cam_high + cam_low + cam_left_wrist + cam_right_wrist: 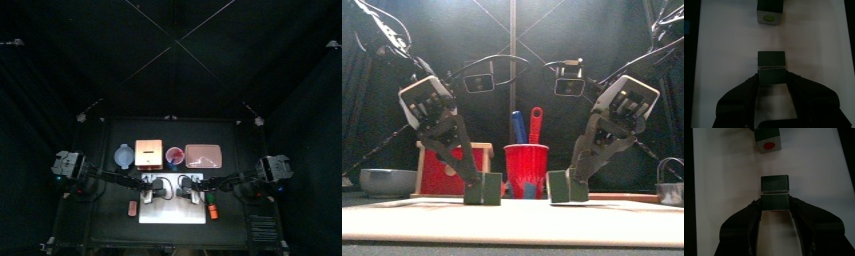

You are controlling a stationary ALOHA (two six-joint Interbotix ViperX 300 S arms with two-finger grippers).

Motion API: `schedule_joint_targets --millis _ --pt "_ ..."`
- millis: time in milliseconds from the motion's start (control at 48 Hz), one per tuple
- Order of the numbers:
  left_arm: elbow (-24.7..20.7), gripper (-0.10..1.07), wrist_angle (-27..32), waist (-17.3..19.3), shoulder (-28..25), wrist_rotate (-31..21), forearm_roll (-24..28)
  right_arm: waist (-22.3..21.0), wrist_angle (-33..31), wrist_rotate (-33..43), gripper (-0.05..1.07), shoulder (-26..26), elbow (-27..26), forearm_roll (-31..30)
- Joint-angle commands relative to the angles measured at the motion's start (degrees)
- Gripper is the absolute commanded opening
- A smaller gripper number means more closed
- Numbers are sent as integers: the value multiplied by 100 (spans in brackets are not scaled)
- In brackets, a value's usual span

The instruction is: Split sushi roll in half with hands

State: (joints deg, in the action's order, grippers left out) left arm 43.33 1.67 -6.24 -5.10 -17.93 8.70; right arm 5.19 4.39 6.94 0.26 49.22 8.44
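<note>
Front view: I'm seeing the sushi roll [482, 187] sitting as two pairs of dark pieces, standing apart on the white board [513, 215], which is lying near the surface's front edge, midway along it. The left tool [477, 178] is reaching down onto the left pair [771, 59], jaws standing wide and clamping its sides. The right tool [572, 176] is doing the same on the right pair [775, 184], gripping it at about the same width. Both pairs are resting on the board. Each wrist view is also showing the other pair facing it across bare board. A red cup [525, 165] holding utensils is standing behind the gap, towards the surface's back edge.
</note>
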Motion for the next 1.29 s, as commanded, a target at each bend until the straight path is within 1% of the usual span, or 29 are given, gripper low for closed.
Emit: schedule_joint_targets --millis 0,146,208,271,333,417,542,667,688,750,812,917,1271 --pt "-26 70 -9 18 70 -18 0 0 18 0 50 -264 0 44" --pt "-44 72 -44 18 70 -62 -26 -9 -9 -9 51 -290 53 88" --pt "-70 74 -44 18 70 -62 -114 -9 -9 -9 52 -281 35 88" --pt "-79 79 -44 18 70 -35 -220 0 -9 -9 52 -290 44 70" --pt "-79 86 -53 18 79 -18 -281 -9 -18 -9 53 -290 53 88" --pt "-88 94 -44 9 88 -9 -299 -9 -18 0 56 -290 62 97" --pt "-79 102 -53 0 123 0 -290 -9 -18 -9 73 -299 44 97" --pt "-70 102 -62 0 229 0 -246 -9 -18 0 94 -334 53 97" --pt "-70 102 -62 -9 255 0 -229 -9 -18 0 99 -352 53 105" --pt "-44 102 -79 -9 334 -9 -167 -9 -9 -9 106 -396 62 97" --pt "0 102 -105 -9 431 -9 -132 -9 -18 -9 106 -475 79 79" --pt "62 102 -167 -9 527 -9 -123 -9 -18 -9 103 -659 88 70" --pt "237 102 -325 -18 633 -9 -123 -9 18 -18 103 -1160 299 44"
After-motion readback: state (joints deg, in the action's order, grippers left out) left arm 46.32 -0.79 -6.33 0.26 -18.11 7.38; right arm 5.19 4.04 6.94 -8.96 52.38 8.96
